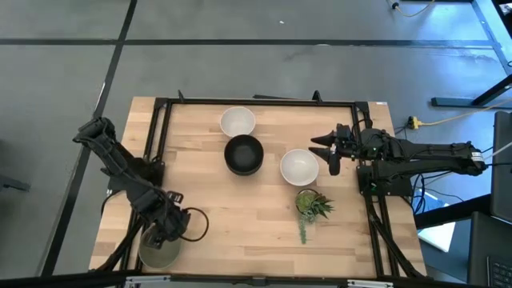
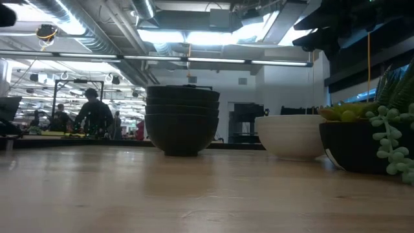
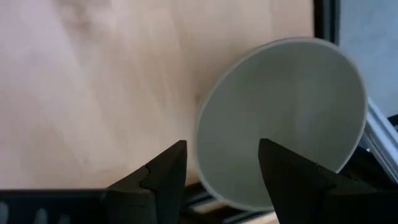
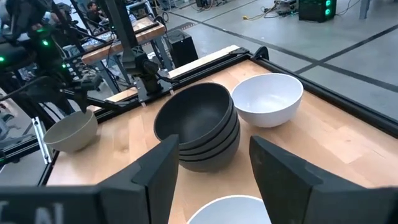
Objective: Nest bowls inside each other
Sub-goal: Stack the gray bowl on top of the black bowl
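Note:
Four black bowls stand nested in one stack (image 1: 243, 154) (image 4: 199, 124) (image 2: 182, 120) mid-table. One white bowl (image 1: 238, 122) (image 4: 267, 99) sits beyond the stack, and another (image 1: 299, 166) (image 2: 291, 136) to its right. The grey-beige bowl (image 1: 160, 250) (image 3: 280, 118) is at the table's near left corner. My left gripper (image 3: 222, 171) is open above it, with one finger over the bowl's inside and one outside its rim; I cannot tell if either touches. My right gripper (image 1: 328, 152) (image 4: 211, 168) is open, raised beside the right white bowl.
A small potted green plant (image 1: 312, 206) (image 2: 369, 139) stands near the table's right side, in front of the right white bowl. A black frame rail (image 1: 256, 102) runs around the table. Bare wood lies across the near middle of the table (image 1: 240, 232).

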{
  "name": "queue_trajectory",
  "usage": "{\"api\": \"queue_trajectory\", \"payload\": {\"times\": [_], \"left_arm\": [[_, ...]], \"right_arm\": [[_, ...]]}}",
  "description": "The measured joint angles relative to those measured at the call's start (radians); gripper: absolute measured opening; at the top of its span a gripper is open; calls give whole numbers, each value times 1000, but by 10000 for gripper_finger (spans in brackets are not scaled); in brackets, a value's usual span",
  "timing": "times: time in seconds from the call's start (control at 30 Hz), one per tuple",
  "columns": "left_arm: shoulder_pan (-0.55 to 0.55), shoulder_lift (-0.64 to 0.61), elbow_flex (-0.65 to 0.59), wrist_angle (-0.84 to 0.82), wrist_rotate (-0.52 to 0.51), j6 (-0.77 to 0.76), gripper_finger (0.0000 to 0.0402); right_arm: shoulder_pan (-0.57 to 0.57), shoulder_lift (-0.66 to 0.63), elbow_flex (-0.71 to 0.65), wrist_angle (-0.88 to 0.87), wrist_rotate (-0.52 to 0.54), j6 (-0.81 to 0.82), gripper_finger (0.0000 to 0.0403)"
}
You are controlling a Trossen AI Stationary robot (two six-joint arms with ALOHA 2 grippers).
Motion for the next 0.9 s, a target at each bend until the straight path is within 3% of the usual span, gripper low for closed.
{"api": "queue_trajectory", "payload": {"times": [0.23, 0.6, 0.9], "left_arm": [[-12, 0, -88, 148, -23, -2, 193], [-11, 0, -178, 190, -14, -45, 187], [-11, 0, -228, 233, 0, -105, 114]], "right_arm": [[0, 0, 0, 28, 0, -3, 198], [0, 0, 0, 30, -7, -2, 198], [0, 0, 0, 30, -8, -2, 198]]}}
